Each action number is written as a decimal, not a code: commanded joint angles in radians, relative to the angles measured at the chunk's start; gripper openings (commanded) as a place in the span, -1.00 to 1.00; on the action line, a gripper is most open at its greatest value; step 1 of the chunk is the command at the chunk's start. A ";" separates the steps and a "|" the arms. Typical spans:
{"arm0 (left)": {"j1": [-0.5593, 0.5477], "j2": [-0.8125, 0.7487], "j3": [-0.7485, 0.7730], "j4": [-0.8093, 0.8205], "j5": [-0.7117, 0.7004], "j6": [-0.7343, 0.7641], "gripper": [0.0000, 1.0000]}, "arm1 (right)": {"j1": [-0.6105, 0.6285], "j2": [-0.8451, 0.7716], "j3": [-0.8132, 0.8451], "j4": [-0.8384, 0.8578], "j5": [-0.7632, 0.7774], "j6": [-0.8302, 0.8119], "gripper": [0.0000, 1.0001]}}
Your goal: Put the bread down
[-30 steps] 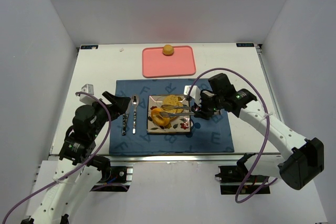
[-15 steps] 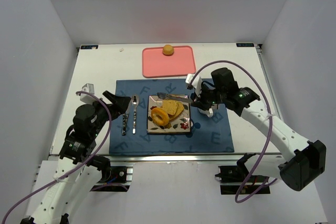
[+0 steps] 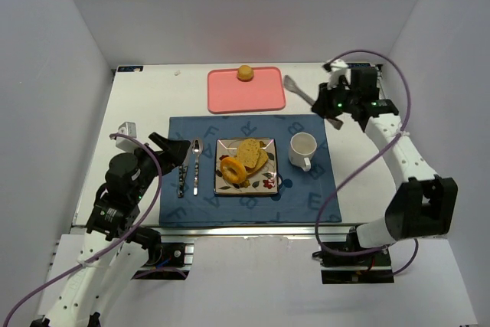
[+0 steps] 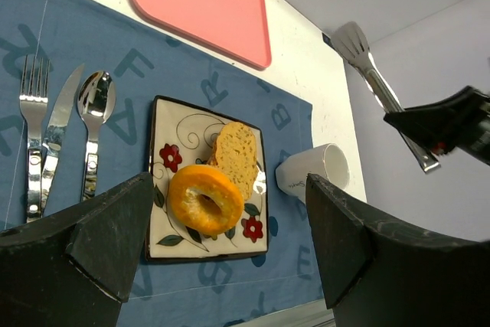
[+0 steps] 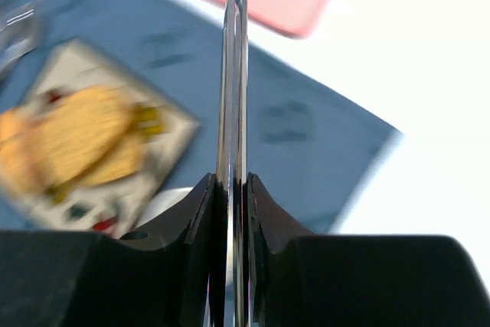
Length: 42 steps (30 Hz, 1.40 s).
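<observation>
The orange-brown ring roll (image 3: 232,169) and two toasted slices (image 3: 252,153) lie on the flowered square plate (image 3: 267,179) on the blue mat. The left wrist view shows the ring (image 4: 204,199), a slice (image 4: 233,152) and the plate (image 4: 164,237). My right gripper (image 3: 334,104) is shut on metal tongs (image 3: 305,93) and holds them above the table at the far right, away from the plate. The tongs (image 5: 234,74) run straight up the right wrist view, with the plate blurred at left. My left gripper (image 3: 170,147) is open and empty, left of the plate.
A pink tray (image 3: 246,89) with a small round bun (image 3: 245,73) lies at the back. A white mug (image 3: 302,149) stands right of the plate. A fork, a knife (image 3: 183,168) and a spoon (image 3: 197,165) lie left of the plate on the blue mat (image 3: 306,197).
My right gripper lifted the tongs off the plate and swung them back and right to the far right of the table. The bread stays on the plate. The mug is now uncovered. The left arm is still.
</observation>
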 commanded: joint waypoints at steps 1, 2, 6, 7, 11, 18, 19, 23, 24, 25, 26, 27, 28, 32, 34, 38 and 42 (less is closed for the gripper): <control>0.003 -0.008 -0.006 0.012 0.006 0.012 0.78 | -0.142 0.055 0.025 0.044 0.073 0.131 -1.00; 0.003 -0.005 -0.007 0.018 0.008 0.014 0.78 | -0.164 0.066 0.015 0.049 0.107 0.122 -1.00; 0.003 0.009 -0.006 0.032 0.017 0.022 0.78 | -0.276 0.155 -0.044 0.070 0.293 0.093 -0.96; 0.003 0.012 -0.004 0.033 0.019 0.023 0.78 | -0.310 0.172 -0.072 0.087 0.346 0.076 -0.92; 0.003 0.027 -0.009 0.049 0.025 0.026 0.79 | -0.342 0.244 -0.141 0.153 0.475 0.020 -0.72; 0.003 0.072 -0.002 0.079 0.040 0.035 0.80 | -0.358 0.420 -0.150 0.161 0.485 -0.053 0.23; 0.003 0.075 0.001 0.081 0.040 0.039 0.80 | -0.362 0.434 -0.147 0.150 0.464 -0.065 0.26; 0.003 0.084 0.010 0.089 0.039 0.043 0.80 | -0.373 0.469 -0.127 0.091 0.440 -0.111 0.44; 0.003 0.087 0.010 0.089 0.037 0.045 0.80 | -0.385 0.457 -0.118 0.066 0.421 -0.122 0.58; 0.003 0.089 0.010 0.092 0.037 0.045 0.80 | -0.393 0.439 -0.118 0.060 0.411 -0.127 0.70; 0.003 0.090 0.010 0.093 0.037 0.045 0.81 | -0.402 0.393 -0.118 0.049 0.401 -0.139 0.78; 0.003 0.093 0.008 0.096 0.039 0.045 0.81 | -0.416 0.364 -0.115 0.028 0.376 -0.171 0.79; 0.003 0.098 0.007 0.104 0.040 0.045 0.82 | -0.423 0.330 -0.115 0.018 0.335 -0.180 0.79; 0.003 0.130 -0.001 0.135 0.040 0.046 0.86 | -0.433 0.151 -0.100 -0.032 0.278 -0.236 0.79; 0.003 0.176 0.005 0.153 0.075 0.058 0.87 | -0.433 0.086 -0.072 -0.067 0.236 -0.228 0.79; 0.003 0.307 0.069 0.161 0.132 0.121 0.86 | -0.433 -0.008 -0.035 -0.078 0.143 -0.144 0.79; 0.003 0.415 0.140 0.184 0.197 0.196 0.86 | -0.433 -0.040 0.056 -0.106 -0.031 0.012 0.79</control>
